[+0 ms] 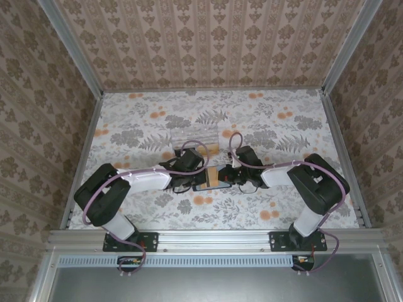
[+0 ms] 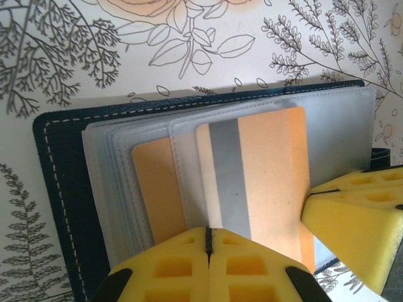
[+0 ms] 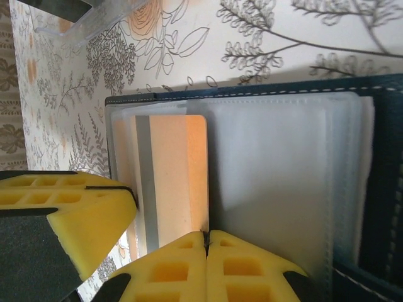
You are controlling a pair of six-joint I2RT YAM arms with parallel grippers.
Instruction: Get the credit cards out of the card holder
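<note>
Orange-tan credit card [image 2: 271, 176] on open card holder [image 2: 60, 189], lower edge hidden — left gripper [image 2: 208, 245], right gripper [image 3: 204, 245] both closed, hold unclear.

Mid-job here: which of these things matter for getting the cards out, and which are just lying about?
Job in hand: card holder; striped orange card; second orange card.
Lying about: clear plastic box.

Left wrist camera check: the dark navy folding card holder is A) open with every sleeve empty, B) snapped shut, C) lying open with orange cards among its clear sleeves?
C: the dark navy folding card holder lies open, with a grey-striped orange card and a second orange card among its translucent plastic sleeves.
</note>
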